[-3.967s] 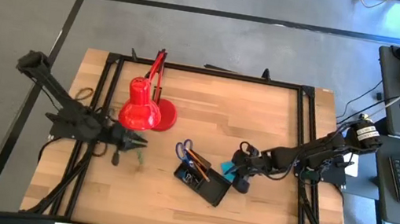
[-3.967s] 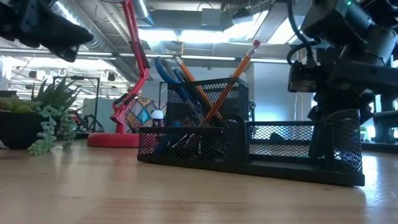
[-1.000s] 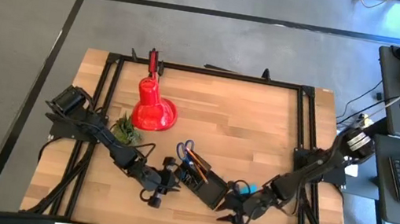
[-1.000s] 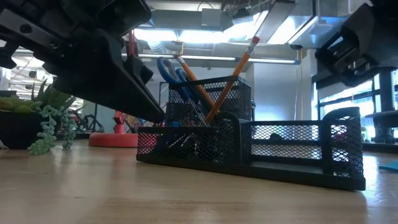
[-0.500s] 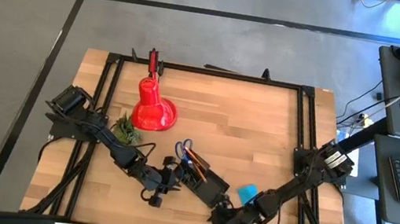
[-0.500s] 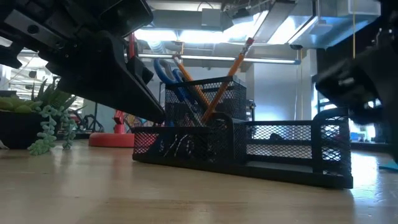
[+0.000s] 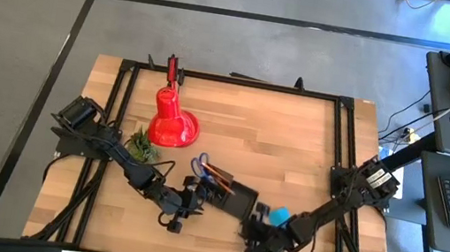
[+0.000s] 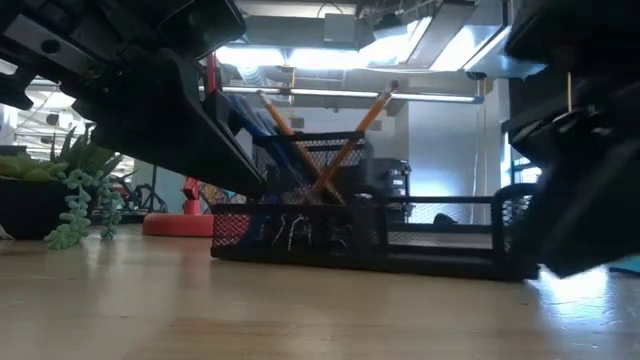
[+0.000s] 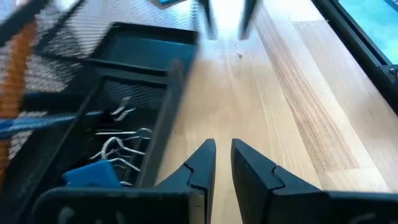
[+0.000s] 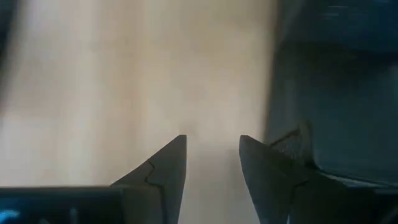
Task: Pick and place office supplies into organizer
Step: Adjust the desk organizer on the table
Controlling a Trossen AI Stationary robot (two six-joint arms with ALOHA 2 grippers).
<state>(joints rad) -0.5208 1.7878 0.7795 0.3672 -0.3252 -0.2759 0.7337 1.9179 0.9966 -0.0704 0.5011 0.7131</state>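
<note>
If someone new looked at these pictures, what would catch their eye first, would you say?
Probably the red desk lamp left of centre toward the table's back, the brightest thing there. Next, the black mesh organizer near the front edge, with orange pencils and blue-handled scissors sticking up, flanked by the left gripper and right gripper, the left nearly closed, the right with fingers apart and empty.

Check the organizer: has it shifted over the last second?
Yes. In the high view the organizer has swung flatter and moved up the picture, toward the red lamp's base; the right gripper is beside its right end.
</note>
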